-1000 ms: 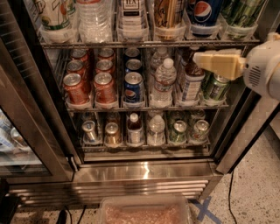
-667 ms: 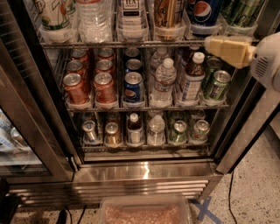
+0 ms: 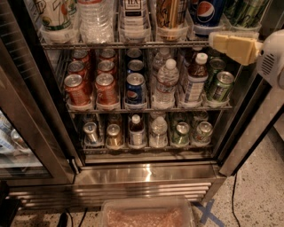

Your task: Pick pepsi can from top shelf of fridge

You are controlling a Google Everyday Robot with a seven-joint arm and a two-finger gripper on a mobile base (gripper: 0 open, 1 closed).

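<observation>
The fridge (image 3: 146, 175) stands open in front of me. A dark blue pepsi can (image 3: 208, 11) with the globe logo stands at the right of the top shelf (image 3: 133, 45), in a clear lane tray; its top is cut off by the frame edge. My gripper (image 3: 214, 41) is yellowish on a white arm and comes in from the right. It hovers at the height of the top shelf's front rail, just below and slightly right of the pepsi can. It holds nothing that I can see.
Tall bottles and cans fill the rest of the top shelf. The middle rack holds red cans (image 3: 77, 88), more pepsi cans (image 3: 135, 88), a water bottle (image 3: 166, 82) and green cans (image 3: 220, 86). The glass door (image 3: 26, 128) stands open at left. A plastic bin (image 3: 146, 215) sits on the floor.
The gripper has risen from the middle rack's level up to the top shelf's front rail and shifted a little to the right. Nothing on the racks has moved.
</observation>
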